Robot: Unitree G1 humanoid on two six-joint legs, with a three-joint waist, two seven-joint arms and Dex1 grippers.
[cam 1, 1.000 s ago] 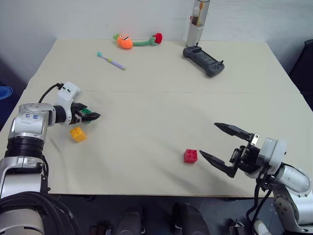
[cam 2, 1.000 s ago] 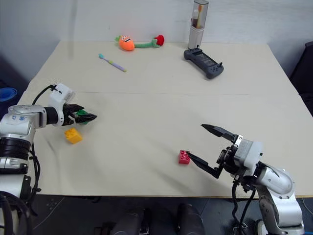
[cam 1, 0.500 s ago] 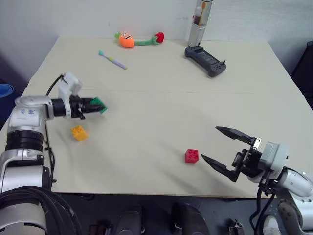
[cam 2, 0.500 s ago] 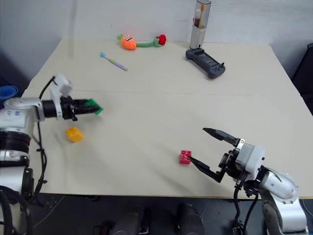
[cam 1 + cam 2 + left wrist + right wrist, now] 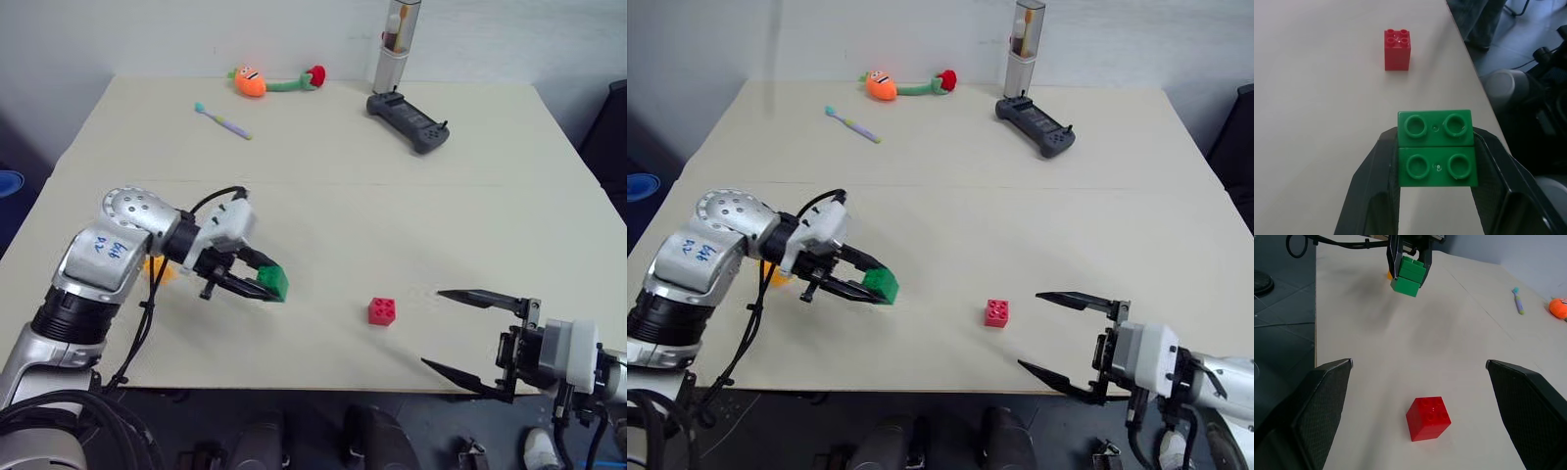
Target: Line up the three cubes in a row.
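Since 1 second ago the left gripper (image 5: 263, 286) has swung from the left edge of the table (image 5: 323, 186) toward the middle, carrying the green cube (image 5: 269, 282), while the right gripper (image 5: 468, 333) has drawn back toward the near edge.

Now the left gripper's 2 fingers are pinched on the green cube's side walls, studs up in the left wrist view, the block lifted off the table. The red cube (image 5: 382, 311) sits ahead of those fingertips, apart from them, resting flat. The yellow-orange cube (image 5: 155, 271) lies behind the left gripper, half hidden by the forearm. The right gripper is spread wide and holds nothing; the red cube lies in front of its open fingers, between the 2 grippers.

The step in hand looks like placing the green cube beside the red one. To do it well, keep the green cube's faces square to the red cube's, lower it until it rests flat just beside, then release without nudging. Keep the right gripper clear of the row.
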